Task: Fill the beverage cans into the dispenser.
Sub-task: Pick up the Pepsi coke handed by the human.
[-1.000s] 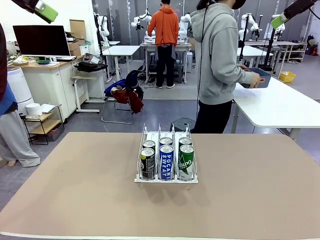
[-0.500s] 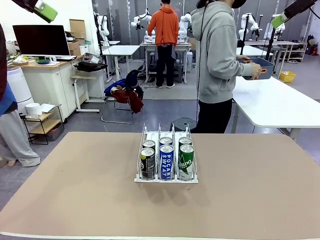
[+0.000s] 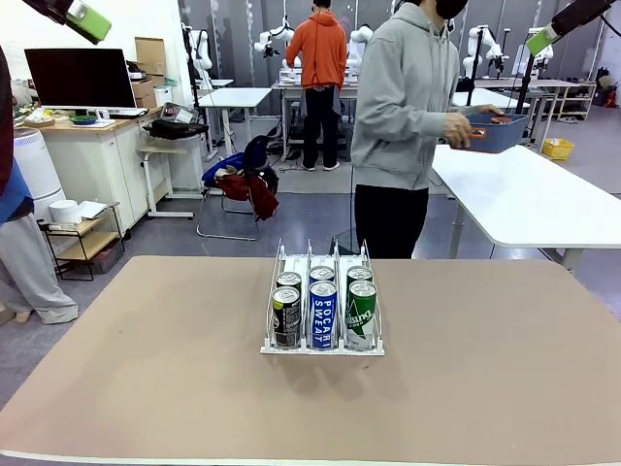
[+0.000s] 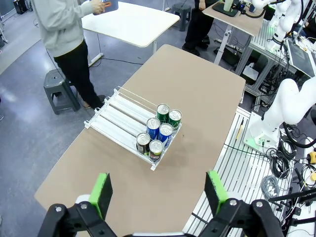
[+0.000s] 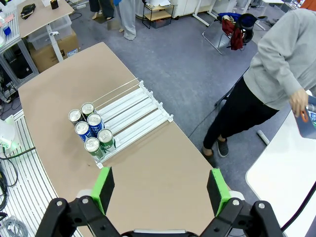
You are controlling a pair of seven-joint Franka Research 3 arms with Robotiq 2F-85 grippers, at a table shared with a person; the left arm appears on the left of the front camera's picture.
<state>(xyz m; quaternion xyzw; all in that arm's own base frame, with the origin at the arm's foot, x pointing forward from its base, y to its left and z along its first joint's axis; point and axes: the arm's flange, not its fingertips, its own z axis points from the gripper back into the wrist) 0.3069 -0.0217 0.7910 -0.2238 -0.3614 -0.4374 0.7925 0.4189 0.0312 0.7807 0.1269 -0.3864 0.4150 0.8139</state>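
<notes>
The white wire dispenser (image 3: 309, 254) stands mid-table with beverage cans at its near end, two deep in each lane: black Pepsi (image 3: 286, 317) on the left, blue-and-white Pocari Sweat (image 3: 323, 316) in the middle, green (image 3: 361, 314) on the right. From high above, the left wrist view shows the dispenser (image 4: 118, 111) and cans (image 4: 159, 131). So does the right wrist view, with the dispenser (image 5: 133, 111) and cans (image 5: 90, 131). My left gripper (image 4: 159, 192) and right gripper (image 5: 160, 189) hang open and hold nothing. They sit at the top corners of the front view, left gripper (image 3: 82, 17) and right gripper (image 3: 545, 37).
A person in a grey hoodie (image 3: 398, 107) stands beyond the table's far edge, holding a blue plastic bin (image 3: 495, 131) over a white side table (image 3: 524, 199). Bare brown tabletop (image 3: 146, 369) surrounds the dispenser. Desks, a chair and other people are farther back.
The person has lifted the blue bin off the white side table and turned left with it. Both arms and the cans have stayed still.
</notes>
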